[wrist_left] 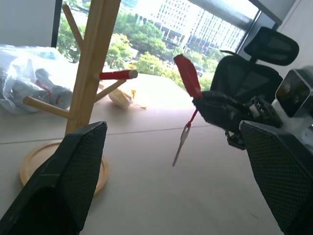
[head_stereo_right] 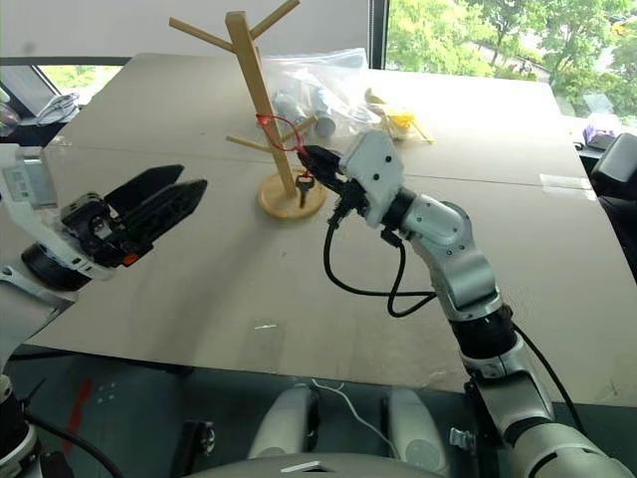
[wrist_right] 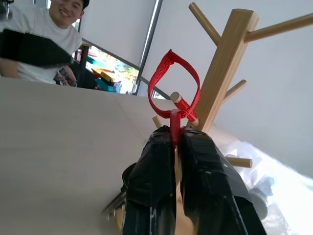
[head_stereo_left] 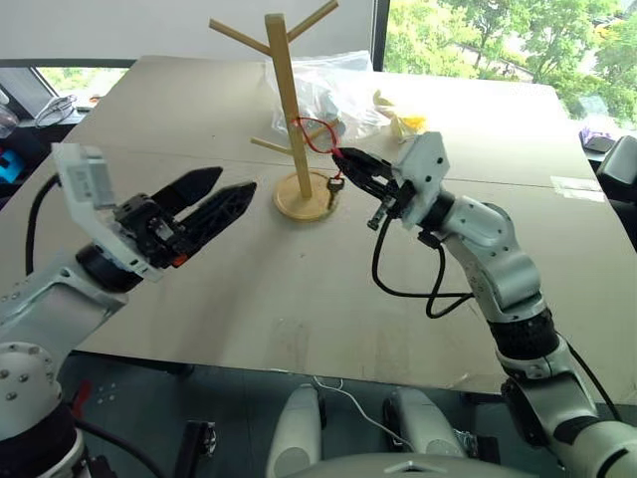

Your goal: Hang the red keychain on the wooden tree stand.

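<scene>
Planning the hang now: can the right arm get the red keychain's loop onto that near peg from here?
Probably yes. The right gripper, shut on the red keychain, sits beside the wooden tree stand, and nothing blocks the peg.

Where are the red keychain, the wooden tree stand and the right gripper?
red keychain (wrist_right: 172, 73), right wrist view, on the strap loop.
wooden tree stand (head_stereo_left: 287, 100), left eye view, on the pole.
right gripper (head_stereo_left: 340, 157), left eye view, at the shut fingertips.

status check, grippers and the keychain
Right gripper shut on red keychain, loop beside a peg of the wooden tree stand, not hung yet. Left gripper open, empty. Plastic bag behind stand, not blocking.
</scene>
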Robot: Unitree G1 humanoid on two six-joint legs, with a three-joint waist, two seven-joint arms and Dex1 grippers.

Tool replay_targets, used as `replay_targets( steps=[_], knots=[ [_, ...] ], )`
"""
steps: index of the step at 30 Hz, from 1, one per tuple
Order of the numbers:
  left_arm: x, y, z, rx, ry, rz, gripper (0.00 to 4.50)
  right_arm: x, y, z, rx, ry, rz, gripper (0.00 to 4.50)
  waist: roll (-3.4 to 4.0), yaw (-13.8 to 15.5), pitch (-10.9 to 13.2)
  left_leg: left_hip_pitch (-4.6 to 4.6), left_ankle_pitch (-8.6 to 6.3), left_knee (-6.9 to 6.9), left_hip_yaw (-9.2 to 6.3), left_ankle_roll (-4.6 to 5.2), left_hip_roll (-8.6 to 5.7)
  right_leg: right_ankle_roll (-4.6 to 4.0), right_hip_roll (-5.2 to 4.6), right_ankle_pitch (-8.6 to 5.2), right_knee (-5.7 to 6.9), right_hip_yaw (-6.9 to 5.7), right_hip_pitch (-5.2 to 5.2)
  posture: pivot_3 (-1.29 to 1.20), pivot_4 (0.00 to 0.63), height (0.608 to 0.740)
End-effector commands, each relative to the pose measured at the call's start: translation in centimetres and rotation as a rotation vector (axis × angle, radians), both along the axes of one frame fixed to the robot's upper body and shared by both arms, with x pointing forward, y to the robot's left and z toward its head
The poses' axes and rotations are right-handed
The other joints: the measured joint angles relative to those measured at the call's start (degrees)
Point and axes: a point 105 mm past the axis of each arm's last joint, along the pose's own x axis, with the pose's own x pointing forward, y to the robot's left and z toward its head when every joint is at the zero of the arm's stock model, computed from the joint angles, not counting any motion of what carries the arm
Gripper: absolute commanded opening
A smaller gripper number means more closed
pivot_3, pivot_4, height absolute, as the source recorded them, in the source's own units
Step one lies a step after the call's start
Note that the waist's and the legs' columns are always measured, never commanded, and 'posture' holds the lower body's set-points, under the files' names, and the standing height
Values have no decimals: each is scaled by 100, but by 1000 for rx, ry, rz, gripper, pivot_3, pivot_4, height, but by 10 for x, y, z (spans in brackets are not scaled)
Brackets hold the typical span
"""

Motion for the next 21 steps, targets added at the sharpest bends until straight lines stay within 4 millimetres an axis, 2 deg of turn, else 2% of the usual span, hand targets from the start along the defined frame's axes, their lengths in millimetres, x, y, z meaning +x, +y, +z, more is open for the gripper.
replay_targets(
  steps=[1, 8, 21],
  knots=[
    [-10, -2, 15, 2, -61, 9, 4500, 0, 5, 19, 43, -85, -2, 72, 0, 1, 0, 0, 0, 0, 0, 0, 0, 0, 0, 0, -1, 0, 0, 0, 150, 740],
    [-8, 0, 13, 7, -60, 24, 4500, -3, 26, 17, 42, -94, 50, 72, 1, -4, 0, 0, 0, -2, 0, 0, 1, -1, 2, 0, 0, 0, -1, 0, 150, 740],
    [-7, 3, 13, 13, -64, 35, 4500, 13, 35, 10, 17, -17, 8, 72, 2, -3, 1, -1, 0, -3, 1, 0, 1, -1, 2, 0, -2, 0, -3, 0, 150, 740]
  ],
)
